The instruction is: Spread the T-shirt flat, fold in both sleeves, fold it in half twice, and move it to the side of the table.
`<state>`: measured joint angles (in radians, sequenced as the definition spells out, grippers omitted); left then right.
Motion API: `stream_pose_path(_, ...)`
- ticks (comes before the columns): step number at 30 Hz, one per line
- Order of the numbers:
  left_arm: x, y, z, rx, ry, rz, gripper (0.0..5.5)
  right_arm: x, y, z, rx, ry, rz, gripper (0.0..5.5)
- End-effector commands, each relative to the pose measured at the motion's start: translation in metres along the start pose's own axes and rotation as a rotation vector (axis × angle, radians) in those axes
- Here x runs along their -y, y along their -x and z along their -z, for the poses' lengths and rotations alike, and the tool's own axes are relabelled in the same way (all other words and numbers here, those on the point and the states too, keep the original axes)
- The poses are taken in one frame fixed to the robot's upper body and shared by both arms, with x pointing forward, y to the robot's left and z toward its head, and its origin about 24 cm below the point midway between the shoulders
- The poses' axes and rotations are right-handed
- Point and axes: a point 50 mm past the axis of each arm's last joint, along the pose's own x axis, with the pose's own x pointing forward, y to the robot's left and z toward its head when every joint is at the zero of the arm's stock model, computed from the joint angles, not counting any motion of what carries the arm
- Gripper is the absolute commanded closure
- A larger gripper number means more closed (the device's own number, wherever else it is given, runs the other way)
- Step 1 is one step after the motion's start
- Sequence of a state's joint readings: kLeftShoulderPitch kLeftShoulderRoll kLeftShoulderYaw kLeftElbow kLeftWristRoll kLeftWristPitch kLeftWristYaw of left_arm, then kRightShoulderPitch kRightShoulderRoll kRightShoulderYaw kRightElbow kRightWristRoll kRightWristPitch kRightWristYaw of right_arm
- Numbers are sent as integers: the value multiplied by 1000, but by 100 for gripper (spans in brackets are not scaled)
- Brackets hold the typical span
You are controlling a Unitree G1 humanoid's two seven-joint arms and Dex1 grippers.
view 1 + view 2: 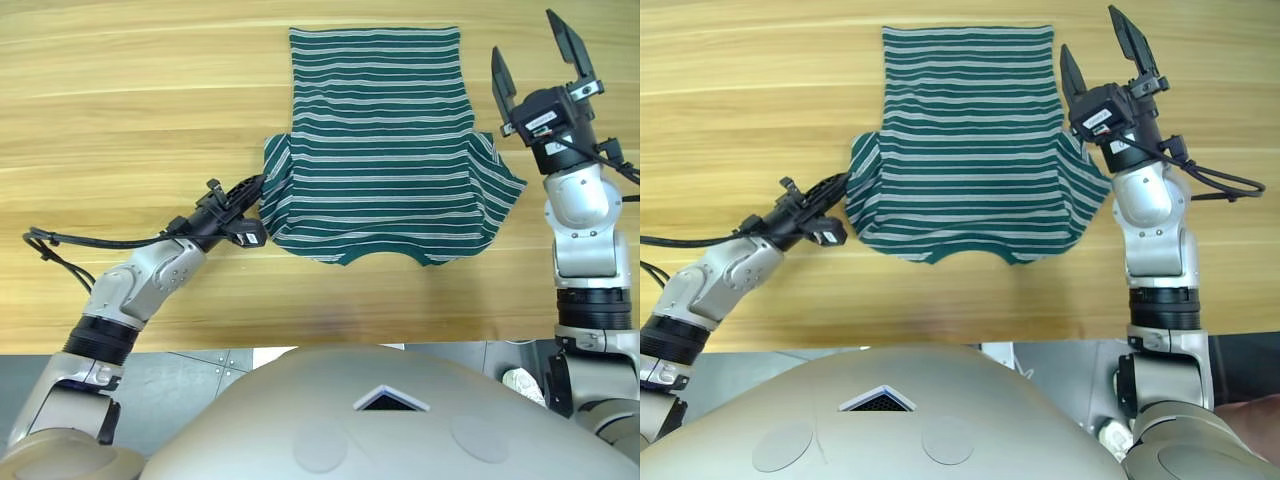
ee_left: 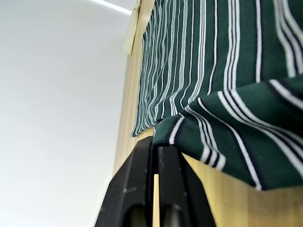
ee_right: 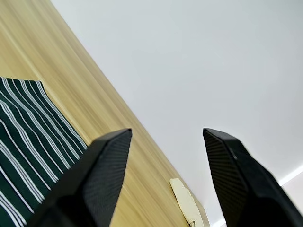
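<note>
Here, at the left, the left pincer (image 1: pixel 255 195) lies low on the tabletop (image 1: pixel 120 120), pressed together on just the edge of the left sleeve (image 1: pixel 278 170). So thin a bite could slip mid-fold, or drag the T-shirt (image 1: pixel 385 140), flat at the tabletop's middle, askew. At the right, the right pincer (image 1: pixel 527 40) hangs spread above the right sleeve (image 1: pixel 497 175), holding nothing; descending off-target, it could bunch the cloth.

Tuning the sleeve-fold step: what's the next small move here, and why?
Probably the left gripper carries the left sleeve inward over the T-shirt: it is shut on that sleeve's edge, while the right gripper hangs open beside the right sleeve.
</note>
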<state>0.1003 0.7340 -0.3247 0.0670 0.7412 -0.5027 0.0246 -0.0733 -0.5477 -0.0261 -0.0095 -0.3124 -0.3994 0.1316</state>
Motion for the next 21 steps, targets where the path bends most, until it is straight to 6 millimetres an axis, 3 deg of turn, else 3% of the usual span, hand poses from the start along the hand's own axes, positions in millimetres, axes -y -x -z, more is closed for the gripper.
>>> stream_pose_path(1, 0, -4, -2, 11, 10, -8, 549, -5, -1, 0, 1, -4, -22, 272)
stream_pose_path(14, -12, -41, -23, 125, 21, -75, 549, -15, 0, 2, -12, -14, -48, 272)
stream_pose_path(21, 10, -50, -39, 194, 59, 12, 549, -16, 0, -1, -9, -17, -54, 272)
